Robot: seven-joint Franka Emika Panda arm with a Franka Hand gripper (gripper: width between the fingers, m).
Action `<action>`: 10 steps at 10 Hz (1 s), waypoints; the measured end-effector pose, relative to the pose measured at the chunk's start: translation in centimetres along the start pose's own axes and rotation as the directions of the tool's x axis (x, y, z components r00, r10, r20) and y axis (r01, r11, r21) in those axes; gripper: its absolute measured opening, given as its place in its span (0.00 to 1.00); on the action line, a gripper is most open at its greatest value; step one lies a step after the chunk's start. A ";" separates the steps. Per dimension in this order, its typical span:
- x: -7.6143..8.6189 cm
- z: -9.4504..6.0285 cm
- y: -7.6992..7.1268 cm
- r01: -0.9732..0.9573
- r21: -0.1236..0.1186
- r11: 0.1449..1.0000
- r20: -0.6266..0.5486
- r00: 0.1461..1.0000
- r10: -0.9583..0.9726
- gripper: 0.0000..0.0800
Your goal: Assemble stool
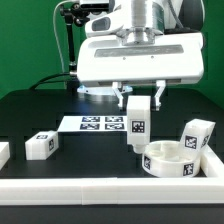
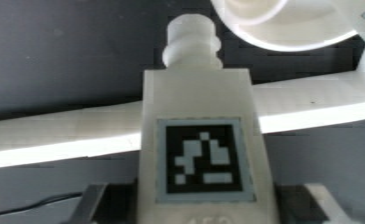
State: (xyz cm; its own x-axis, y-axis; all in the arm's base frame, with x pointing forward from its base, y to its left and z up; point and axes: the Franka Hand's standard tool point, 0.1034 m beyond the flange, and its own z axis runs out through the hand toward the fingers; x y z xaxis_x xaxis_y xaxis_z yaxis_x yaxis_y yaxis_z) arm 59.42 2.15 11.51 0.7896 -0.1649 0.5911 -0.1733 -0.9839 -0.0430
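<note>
My gripper (image 1: pixel 139 99) is shut on a white stool leg (image 1: pixel 138 122) and holds it upright, tag facing outward. The leg's lower end hangs just to the exterior view's left of the round white seat (image 1: pixel 170 160), which lies on the black table at the front right. In the wrist view the held leg (image 2: pixel 200 110) fills the middle, its dark fingers (image 2: pixel 108 200) on either side, and its knobbed tip points toward the seat (image 2: pixel 300 25). I cannot tell whether the tip touches the table.
A second leg (image 1: pixel 40 145) lies at the front left, a third (image 1: pixel 3 153) at the left edge, and another (image 1: pixel 197 133) leans at the seat's right side. The marker board (image 1: pixel 95 124) lies mid-table. A white border rail (image 1: pixel 110 188) runs along the front.
</note>
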 end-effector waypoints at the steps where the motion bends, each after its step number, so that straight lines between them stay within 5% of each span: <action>1: -1.2 0.4 -0.1 0.011 -0.004 1.000 -0.010 1.000 -0.011 0.43; 6: -2.9 -0.2 -1.0 0.013 0.007 1.000 0.059 0.998 -0.014 0.43; 10: -2.1 -1.4 -1.3 0.003 0.015 1.000 0.054 0.999 -0.004 0.43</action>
State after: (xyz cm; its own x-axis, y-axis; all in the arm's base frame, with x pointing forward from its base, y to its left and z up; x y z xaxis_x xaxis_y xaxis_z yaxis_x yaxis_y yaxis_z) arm 57.13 3.90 11.49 0.8209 -0.1643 0.5469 -0.1619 -0.9854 -0.0531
